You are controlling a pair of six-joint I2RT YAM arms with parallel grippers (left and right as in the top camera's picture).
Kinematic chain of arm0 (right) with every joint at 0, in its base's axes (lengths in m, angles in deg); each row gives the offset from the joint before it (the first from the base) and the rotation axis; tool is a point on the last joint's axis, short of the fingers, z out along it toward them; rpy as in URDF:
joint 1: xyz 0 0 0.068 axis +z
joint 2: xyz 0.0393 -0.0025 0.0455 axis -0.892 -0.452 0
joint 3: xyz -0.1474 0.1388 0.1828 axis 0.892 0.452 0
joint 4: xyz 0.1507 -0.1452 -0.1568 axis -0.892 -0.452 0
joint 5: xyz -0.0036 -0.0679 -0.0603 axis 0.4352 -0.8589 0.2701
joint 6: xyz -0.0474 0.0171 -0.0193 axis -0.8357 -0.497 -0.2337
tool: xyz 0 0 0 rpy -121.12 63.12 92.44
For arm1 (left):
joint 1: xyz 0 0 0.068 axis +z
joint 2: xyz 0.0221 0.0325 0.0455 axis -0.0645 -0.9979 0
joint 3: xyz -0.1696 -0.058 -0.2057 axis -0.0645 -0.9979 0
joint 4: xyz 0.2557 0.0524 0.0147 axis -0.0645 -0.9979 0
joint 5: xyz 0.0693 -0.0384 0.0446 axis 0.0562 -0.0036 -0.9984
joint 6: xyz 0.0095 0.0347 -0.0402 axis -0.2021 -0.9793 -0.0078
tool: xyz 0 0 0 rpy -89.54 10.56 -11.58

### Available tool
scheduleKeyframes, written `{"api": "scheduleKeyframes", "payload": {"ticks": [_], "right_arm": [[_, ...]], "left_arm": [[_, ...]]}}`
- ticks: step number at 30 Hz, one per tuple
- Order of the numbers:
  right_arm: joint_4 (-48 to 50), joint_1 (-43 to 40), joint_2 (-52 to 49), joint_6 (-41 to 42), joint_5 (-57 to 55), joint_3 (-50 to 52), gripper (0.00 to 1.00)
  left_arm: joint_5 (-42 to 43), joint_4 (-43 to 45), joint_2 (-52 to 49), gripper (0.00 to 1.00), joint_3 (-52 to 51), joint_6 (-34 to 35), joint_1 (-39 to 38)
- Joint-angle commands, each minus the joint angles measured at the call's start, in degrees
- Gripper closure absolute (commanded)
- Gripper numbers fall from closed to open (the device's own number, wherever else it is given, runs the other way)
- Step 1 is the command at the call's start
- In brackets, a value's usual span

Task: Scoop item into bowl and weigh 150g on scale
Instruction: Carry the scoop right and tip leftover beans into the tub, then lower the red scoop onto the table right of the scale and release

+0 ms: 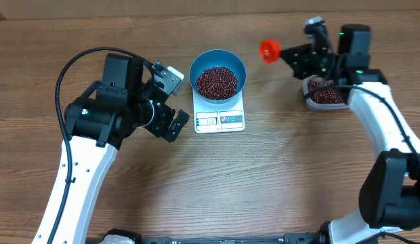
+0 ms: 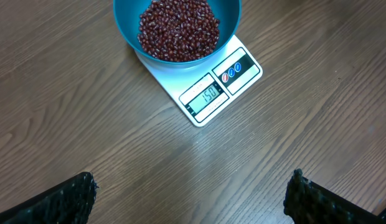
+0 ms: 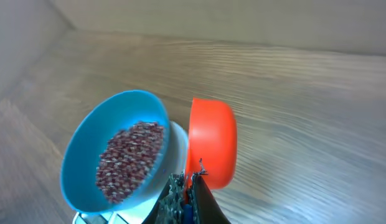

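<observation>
The bowl [image 2: 127, 25] stands on the scale [image 2: 208, 99] at centre and holds the beans [image 2: 178, 28]; the display reads 150. Left gripper [image 2: 192, 190], left of the scale: jaws apart, empty. Right gripper [image 1: 295, 57], far right: jaws clamped on an orange scoop [image 1: 268, 50].

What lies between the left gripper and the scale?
Only bare wooden table lies between the open left gripper and the scale. The left wrist view shows this stretch clearly.
</observation>
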Motion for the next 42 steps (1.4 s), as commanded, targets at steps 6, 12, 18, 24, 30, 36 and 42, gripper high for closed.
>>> {"api": "scheduleKeyframes", "payload": {"ticks": [6,12,18,24,30,36,42], "right_arm": [[-5.27,-10.69,4.92,0.68,2.05,-1.9,0.96],[-11.47,-16.0,7.48,-4.55,-3.93,-1.9,0.96],[-17.53,-15.23,9.18,-5.49,-20.13,-1.9,0.96],[-22.18,-11.34,9.27,-8.57,-33.92,-1.9,0.96],[-21.92,-4.17,9.27,-8.52,-48.0,-1.9,0.96],[-21.46,-0.37,12.17,-4.83,-58.64,-2.27,0.96],[-21.86,-0.28,21.73,-1.03,-59.06,-2.78,0.97]], "left_arm": [[1.09,0.0,-0.11,0.0,1.2,0.55,-0.02],[1.11,0.0,-0.11,0.0,1.18,0.55,-0.02],[1.11,0.0,-0.11,0.0,1.18,0.55,-0.02],[1.11,0.0,-0.11,0.0,1.18,0.55,-0.02],[1.11,0.0,-0.11,0.0,1.18,0.52,-0.02],[1.11,0.0,-0.11,0.0,1.18,0.55,-0.02],[1.11,0.0,-0.11,0.0,1.18,0.55,-0.02]]}}
